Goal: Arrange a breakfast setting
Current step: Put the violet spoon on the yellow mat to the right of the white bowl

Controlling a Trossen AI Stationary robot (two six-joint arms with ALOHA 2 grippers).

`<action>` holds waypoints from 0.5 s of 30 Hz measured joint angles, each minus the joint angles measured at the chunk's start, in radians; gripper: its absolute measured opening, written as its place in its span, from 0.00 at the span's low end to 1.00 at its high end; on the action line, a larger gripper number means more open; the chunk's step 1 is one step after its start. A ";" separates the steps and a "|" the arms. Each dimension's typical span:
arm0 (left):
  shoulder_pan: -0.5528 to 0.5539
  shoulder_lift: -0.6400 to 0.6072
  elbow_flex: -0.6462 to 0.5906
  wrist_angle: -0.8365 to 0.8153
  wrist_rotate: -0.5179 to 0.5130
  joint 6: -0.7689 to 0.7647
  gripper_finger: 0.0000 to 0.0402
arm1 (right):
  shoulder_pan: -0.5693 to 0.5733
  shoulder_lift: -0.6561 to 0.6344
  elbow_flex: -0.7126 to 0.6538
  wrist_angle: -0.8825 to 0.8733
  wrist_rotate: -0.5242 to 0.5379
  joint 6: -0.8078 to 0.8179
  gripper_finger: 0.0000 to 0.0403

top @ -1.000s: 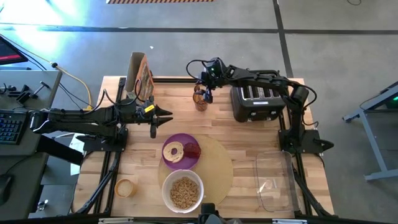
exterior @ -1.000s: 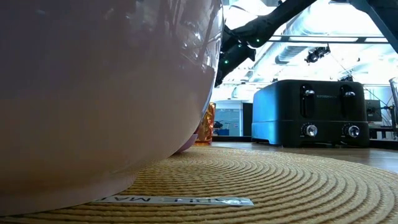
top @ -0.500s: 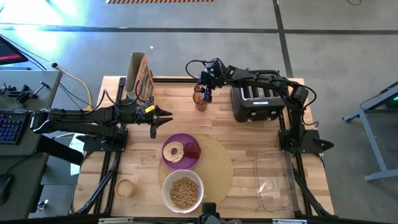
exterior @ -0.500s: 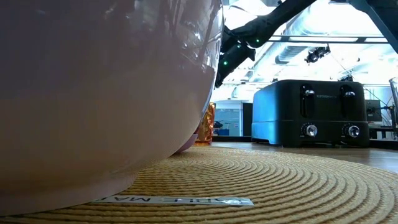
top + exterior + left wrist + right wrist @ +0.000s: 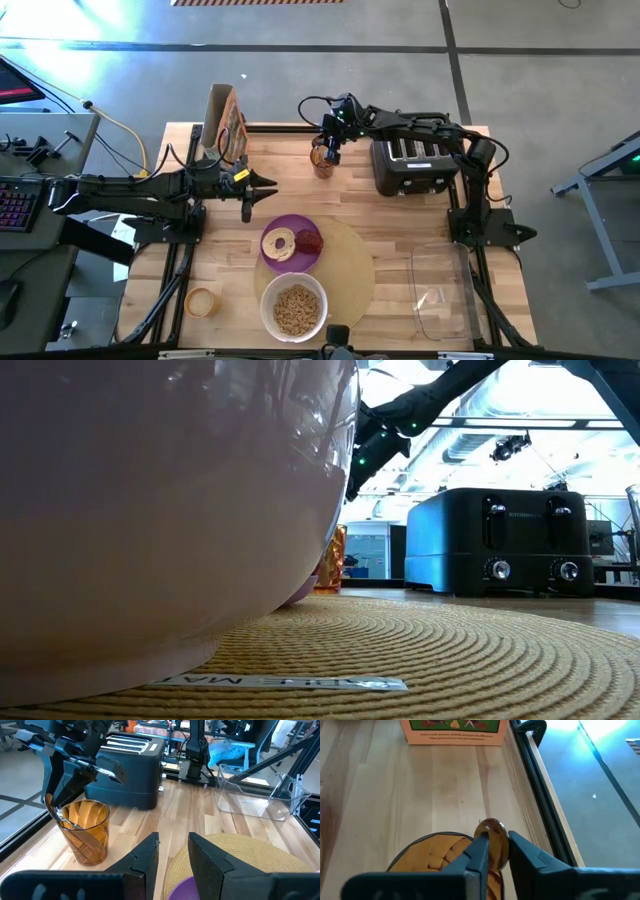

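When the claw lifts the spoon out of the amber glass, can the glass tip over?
Possibly. The amber glass is tall, narrow and looks light. The spoon, pinched by the right claw, leans on its rim, so a slanted pull could drag it. A straight lift seems safer.

Some legible text, mat [image 5: 420,650] label partly readable
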 joint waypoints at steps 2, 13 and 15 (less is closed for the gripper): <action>0.000 0.000 0.000 -0.001 0.000 0.000 0.24 | 0.000 0.000 0.000 0.000 0.008 0.001 0.10; 0.000 0.000 0.000 -0.002 0.000 0.000 0.24 | 0.000 0.000 0.000 0.000 0.015 0.008 0.01; 0.000 0.000 0.000 -0.002 0.000 0.000 0.24 | 0.000 0.000 0.000 0.000 0.015 0.008 0.00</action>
